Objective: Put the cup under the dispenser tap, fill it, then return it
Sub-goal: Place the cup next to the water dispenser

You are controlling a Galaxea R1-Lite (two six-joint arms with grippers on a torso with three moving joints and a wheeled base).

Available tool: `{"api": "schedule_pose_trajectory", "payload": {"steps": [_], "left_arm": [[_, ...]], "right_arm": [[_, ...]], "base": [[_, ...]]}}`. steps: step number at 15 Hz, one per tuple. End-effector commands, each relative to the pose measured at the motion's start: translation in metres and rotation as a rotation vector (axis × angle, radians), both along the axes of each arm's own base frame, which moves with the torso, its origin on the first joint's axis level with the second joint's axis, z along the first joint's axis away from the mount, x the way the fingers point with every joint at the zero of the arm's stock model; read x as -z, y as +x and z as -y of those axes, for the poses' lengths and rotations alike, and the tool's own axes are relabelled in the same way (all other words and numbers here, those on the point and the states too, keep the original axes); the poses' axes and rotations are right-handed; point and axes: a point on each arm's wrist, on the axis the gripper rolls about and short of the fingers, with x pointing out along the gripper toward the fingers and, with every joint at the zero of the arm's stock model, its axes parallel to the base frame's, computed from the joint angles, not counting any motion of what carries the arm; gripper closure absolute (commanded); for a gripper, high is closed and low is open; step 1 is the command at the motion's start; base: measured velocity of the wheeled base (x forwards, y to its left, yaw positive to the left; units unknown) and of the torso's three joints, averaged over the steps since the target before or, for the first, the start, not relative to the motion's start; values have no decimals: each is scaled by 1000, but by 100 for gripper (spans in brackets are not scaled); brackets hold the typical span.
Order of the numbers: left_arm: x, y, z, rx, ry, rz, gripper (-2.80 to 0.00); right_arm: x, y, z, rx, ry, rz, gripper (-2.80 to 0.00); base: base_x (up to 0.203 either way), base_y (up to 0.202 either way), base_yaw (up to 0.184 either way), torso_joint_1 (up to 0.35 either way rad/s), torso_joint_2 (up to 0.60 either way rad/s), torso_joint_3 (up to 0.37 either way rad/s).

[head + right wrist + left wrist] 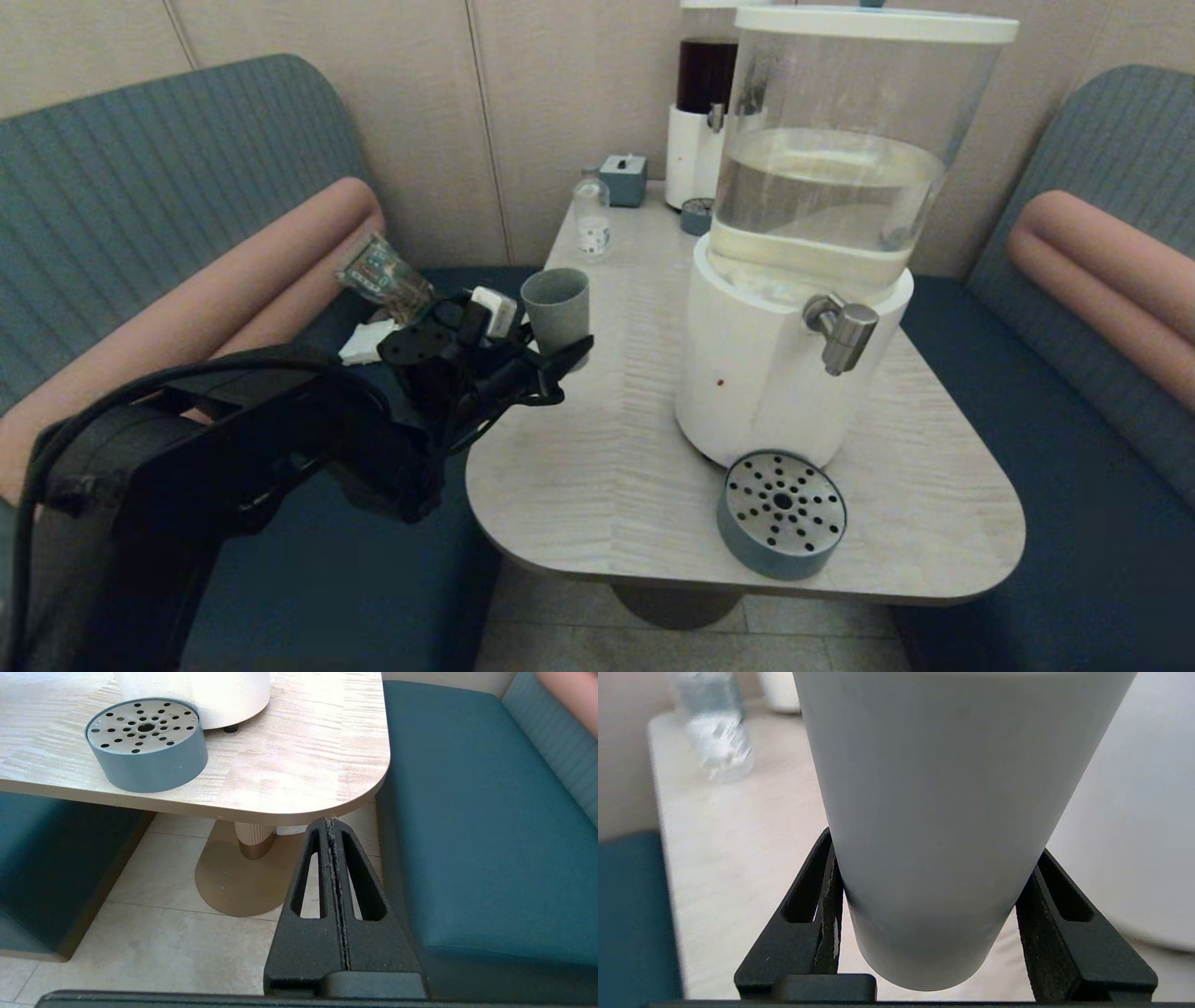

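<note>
The grey-blue cup [555,303] stands upright over the table's left edge, well to the left of the dispenser. My left gripper [565,359] is shut on the cup's lower part. In the left wrist view the cup [952,812] fills the space between the two black fingers [822,891], which press its tapered sides. The brushed-metal dispenser tap [843,331] juts from the white base of the large clear-tank dispenser [822,187], with only the drip tray under it. My right gripper [331,823] is shut and empty, low beside the table's near right corner, outside the head view.
A round perforated drip tray [782,513] sits on the table [607,448] in front of the dispenser base. A small clear bottle [592,219], a teal box [624,179] and a slim dark-liquid dispenser [702,112] stand at the back. Sofas flank both sides.
</note>
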Motion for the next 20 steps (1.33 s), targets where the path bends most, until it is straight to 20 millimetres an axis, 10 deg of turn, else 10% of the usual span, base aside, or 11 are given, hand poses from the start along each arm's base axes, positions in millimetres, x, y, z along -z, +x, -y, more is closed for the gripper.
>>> {"api": "schedule_pose_trajectory", "payload": {"steps": [1, 14, 15, 20], "left_arm": [[38, 14, -3, -13, 16, -51, 0], [71, 30, -3, -23, 20, -71, 0], [71, 30, -3, -24, 20, -69, -280], [61, 29, -3, -23, 9, -42, -280]], "right_arm": [[0, 0, 0, 0, -1, -1, 0], [0, 0, 0, 0, -1, -1, 0], [0, 0, 0, 0, -1, -1, 0], [0, 0, 0, 0, -1, -1, 0]], "base": [[0, 0, 0, 0, 0, 0], [0, 0, 0, 0, 0, 0], [0, 0, 0, 0, 0, 0], [0, 0, 0, 0, 0, 0]]}}
